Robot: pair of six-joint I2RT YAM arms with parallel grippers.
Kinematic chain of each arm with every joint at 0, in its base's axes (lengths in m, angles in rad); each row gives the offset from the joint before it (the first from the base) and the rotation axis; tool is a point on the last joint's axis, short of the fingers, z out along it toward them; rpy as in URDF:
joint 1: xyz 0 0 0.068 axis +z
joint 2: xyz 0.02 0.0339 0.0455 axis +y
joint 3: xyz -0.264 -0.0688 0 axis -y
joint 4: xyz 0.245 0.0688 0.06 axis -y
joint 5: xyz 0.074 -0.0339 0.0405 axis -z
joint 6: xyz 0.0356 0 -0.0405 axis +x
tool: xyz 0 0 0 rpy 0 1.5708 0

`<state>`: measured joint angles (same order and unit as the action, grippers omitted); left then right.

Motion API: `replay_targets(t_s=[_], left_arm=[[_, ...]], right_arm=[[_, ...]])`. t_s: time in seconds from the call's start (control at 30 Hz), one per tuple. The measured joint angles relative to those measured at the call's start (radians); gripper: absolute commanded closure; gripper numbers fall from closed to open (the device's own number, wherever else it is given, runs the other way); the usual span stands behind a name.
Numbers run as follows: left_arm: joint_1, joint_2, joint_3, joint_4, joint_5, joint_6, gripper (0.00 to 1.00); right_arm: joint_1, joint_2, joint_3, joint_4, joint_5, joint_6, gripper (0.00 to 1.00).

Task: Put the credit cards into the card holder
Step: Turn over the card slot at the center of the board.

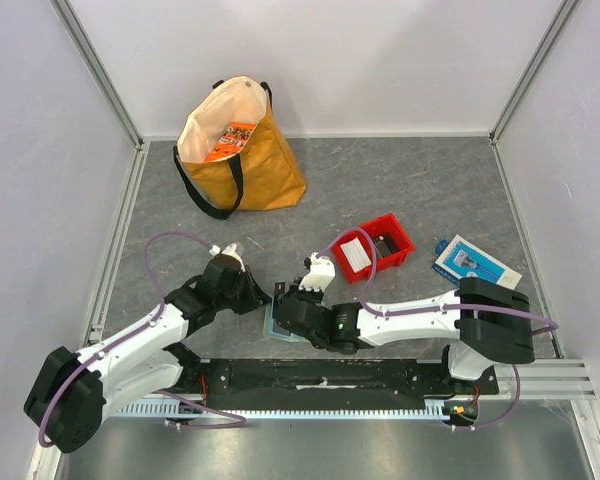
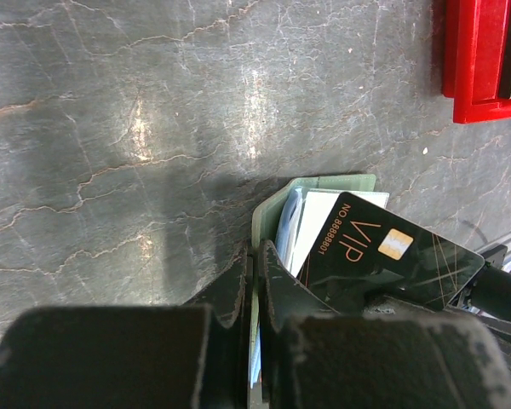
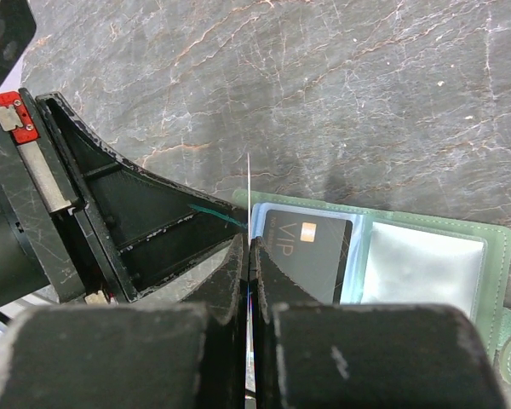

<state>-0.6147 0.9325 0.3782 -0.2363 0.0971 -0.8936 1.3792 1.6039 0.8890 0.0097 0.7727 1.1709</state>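
Note:
The pale-green card holder lies open on the grey table between the two grippers; it shows small in the top view. A black VIP card sits in its left clear pocket. My left gripper is shut on the holder's left edge, with whitish and light-blue cards and the VIP card beside it. My right gripper is shut on another black VIP card, seen edge-on, upright at the holder's left end. In the top view the left gripper and right gripper nearly touch.
A red plastic bin stands just behind and right of the grippers, also in the left wrist view. A blue-and-white printed box lies at the right. A yellow tote bag stands at the back left.

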Motion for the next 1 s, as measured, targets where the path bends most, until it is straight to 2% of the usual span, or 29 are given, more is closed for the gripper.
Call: replay_targets(t_s=[0.4, 0.73, 1.0], left_arm=[[0.000, -0.014, -0.004, -0.003, -0.001, 0.000, 0.98], [0.000, -0.031, -0.005, -0.011, -0.001, 0.000, 0.98], [0.000, -0.046, -0.005, -0.015, -0.001, 0.000, 0.98]], right_arm=[[0.013, 0.052, 0.079, -0.112, 0.014, -0.005, 1.00], [0.061, 0.128, 0.266, -0.349, 0.082, -0.016, 1.00], [0.065, 0.166, 0.303, -0.487, 0.095, -0.013, 1.00]])
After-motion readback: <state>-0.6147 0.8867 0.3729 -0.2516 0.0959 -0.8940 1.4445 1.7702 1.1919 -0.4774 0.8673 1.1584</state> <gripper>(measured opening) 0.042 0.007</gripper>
